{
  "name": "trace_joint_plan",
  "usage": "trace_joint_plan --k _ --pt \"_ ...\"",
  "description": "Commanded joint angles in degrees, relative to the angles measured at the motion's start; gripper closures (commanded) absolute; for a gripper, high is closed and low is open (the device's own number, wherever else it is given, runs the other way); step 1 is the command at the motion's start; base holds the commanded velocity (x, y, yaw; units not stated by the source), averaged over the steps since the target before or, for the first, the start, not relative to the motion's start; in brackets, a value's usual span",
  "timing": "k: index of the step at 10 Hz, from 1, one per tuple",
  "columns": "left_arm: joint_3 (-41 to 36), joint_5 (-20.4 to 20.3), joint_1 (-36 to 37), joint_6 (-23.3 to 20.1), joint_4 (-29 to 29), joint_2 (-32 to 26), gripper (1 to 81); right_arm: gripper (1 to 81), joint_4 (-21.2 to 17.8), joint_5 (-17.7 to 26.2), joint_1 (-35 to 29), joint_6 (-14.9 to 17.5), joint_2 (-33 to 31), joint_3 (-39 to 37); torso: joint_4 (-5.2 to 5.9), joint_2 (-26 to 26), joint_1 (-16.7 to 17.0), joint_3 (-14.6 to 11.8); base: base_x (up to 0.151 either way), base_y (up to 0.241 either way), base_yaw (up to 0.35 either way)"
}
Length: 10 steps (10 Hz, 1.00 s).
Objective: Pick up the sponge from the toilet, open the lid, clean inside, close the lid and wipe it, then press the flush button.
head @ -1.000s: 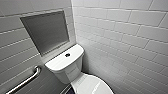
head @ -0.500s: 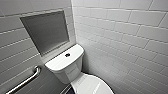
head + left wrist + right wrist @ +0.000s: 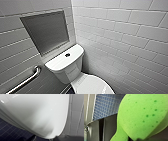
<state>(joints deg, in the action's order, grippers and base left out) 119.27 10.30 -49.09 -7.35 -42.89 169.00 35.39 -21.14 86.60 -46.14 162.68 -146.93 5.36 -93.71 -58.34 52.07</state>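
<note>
White-tiled walls (image 3: 120, 37); head view unchanged since the earlier frame. Left to right: grab rail (image 3: 25, 81); grey recessed panel (image 3: 46, 32); toilet (image 3: 72, 68), flush button (image 3: 67, 54) centred on the tank top. Sponge (image 3: 141, 115): off the toilet, grasped in right claw (image 3: 136, 139), above the dark tiled floor (image 3: 106, 105).

Toilet (image 3: 66, 65) front and sponge (image 3: 140, 115) rim beyond view edges

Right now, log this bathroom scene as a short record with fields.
toilet: white, in the tiled corner
lid: closed
flush button: centre of the tank top, nothing on it
sponge: green, close up in the right wrist view, dark tiled floor behind it
grab bar: metal, on the wall beside the toilet
wall niche: grey recessed panel above the toilet
floor: dark tiles
</note>
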Motion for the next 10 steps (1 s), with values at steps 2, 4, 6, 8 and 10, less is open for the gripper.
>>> trace_joint_plan --k 2,4,6,8,10 --pt "-6.94 0.51 8.96 -0.74 -2.99 -1.9 1.0 81.1 1.26 1.89 -1.03 -0.09 -0.76 0.08 0.0 0.0 0.0 0.0 0.0 0.0 0.0" --pt "-10.37 -1.16 9.14 -0.74 -2.99 -3.49 1.0 81.1 1.35 1.89 -1.03 -0.09 -0.76 0.08 0.0 0.0 0.0 0.0 0.0 0.0 0.0" --pt "-14.23 -2.92 9.49 -0.74 -2.99 -5.33 1.0 81.1 1.35 1.81 -1.03 -0.01 -0.67 0.08 0.0 0.0 0.0 0.0 0.0 0.0 0.0" --pt "-16.09 -3.36 9.58 -0.82 -2.9 -6.3 1.0 81.1 1.35 1.89 -1.03 0.0 -0.67 0.08 0.0 0.0 0.0 0.0 0.0 0.0 0.0" --pt "-18.0 -4.92 9.84 -0.82 -2.9 -7.26 1.0 81.1 1.35 1.89 -1.03 0.17 -0.4 0.08 0.0 0.0 0.0 0.0 0.0 0.0 0.0"
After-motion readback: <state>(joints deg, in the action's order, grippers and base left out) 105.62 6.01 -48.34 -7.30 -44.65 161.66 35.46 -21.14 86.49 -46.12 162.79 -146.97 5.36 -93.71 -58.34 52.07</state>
